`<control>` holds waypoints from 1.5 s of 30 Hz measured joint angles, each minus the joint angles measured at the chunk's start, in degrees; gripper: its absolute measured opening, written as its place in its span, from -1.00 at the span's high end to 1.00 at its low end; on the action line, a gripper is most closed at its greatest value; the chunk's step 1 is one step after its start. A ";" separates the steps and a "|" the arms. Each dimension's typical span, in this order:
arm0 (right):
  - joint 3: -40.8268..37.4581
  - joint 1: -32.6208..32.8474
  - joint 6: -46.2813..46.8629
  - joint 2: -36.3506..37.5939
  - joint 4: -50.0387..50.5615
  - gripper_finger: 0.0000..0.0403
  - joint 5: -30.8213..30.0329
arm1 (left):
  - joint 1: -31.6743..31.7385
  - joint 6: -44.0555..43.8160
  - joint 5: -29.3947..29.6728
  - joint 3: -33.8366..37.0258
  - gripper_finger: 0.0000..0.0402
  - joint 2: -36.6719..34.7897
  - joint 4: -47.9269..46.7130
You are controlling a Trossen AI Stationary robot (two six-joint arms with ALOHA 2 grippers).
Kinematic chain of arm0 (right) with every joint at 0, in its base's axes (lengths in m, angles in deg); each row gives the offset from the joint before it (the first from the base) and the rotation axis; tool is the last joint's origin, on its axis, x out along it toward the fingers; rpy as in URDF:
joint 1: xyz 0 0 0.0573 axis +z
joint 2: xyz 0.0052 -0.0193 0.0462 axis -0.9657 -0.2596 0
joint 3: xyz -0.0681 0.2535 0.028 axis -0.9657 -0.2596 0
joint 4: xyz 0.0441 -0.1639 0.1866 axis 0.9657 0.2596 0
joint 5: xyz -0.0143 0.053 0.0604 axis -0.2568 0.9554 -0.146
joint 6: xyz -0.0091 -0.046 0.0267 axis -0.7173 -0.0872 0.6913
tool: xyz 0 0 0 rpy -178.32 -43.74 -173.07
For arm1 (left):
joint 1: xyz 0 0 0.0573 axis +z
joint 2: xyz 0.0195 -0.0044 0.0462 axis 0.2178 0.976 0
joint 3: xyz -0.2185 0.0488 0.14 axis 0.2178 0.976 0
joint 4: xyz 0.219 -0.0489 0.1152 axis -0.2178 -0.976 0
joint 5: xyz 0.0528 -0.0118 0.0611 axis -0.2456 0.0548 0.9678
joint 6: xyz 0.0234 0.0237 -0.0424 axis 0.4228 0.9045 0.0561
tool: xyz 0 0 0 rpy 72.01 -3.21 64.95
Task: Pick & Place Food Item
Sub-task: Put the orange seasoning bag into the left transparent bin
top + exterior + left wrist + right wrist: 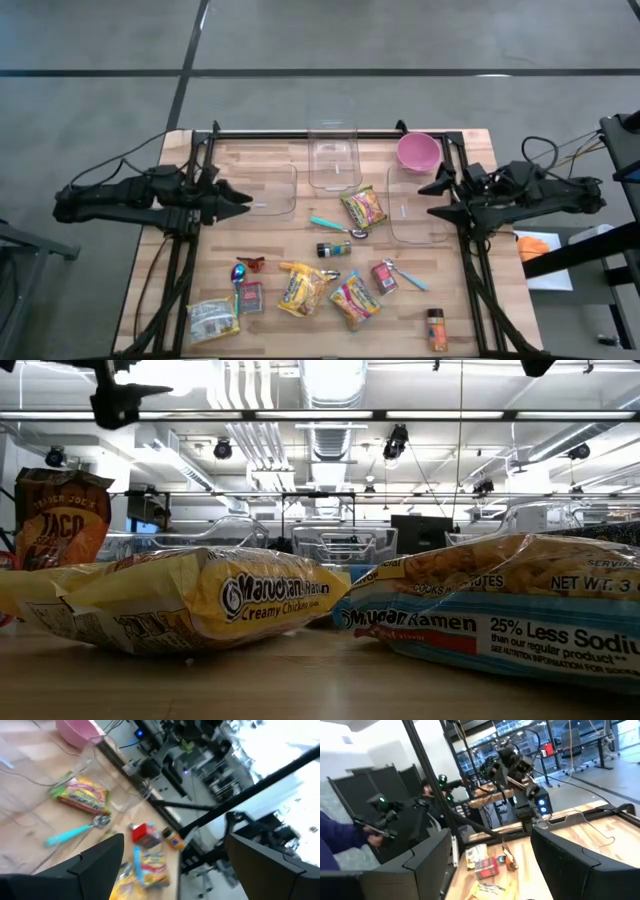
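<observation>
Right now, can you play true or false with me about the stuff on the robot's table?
1. The pink bowl sits at the far edge of the table, near the right arm. True.
2. The left gripper is holding a ramen packet. False: its fingers are open and empty, hovering by a clear container.
3. A teal-handled spoon lies beside a ramen packet. True.
4. The right gripper is clamped on the spice jar. False: it is open and empty; the spice jar stands at the near right corner.
5. The clear container in the middle of the far edge is full of food. False: it looks empty.
</observation>
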 joint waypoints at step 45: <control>2.67 0.00 3.83 -2.93 6.49 -0.35 -11.51 | -24.59 21.33 -0.57 -20.85 -0.29 43.34 -38.13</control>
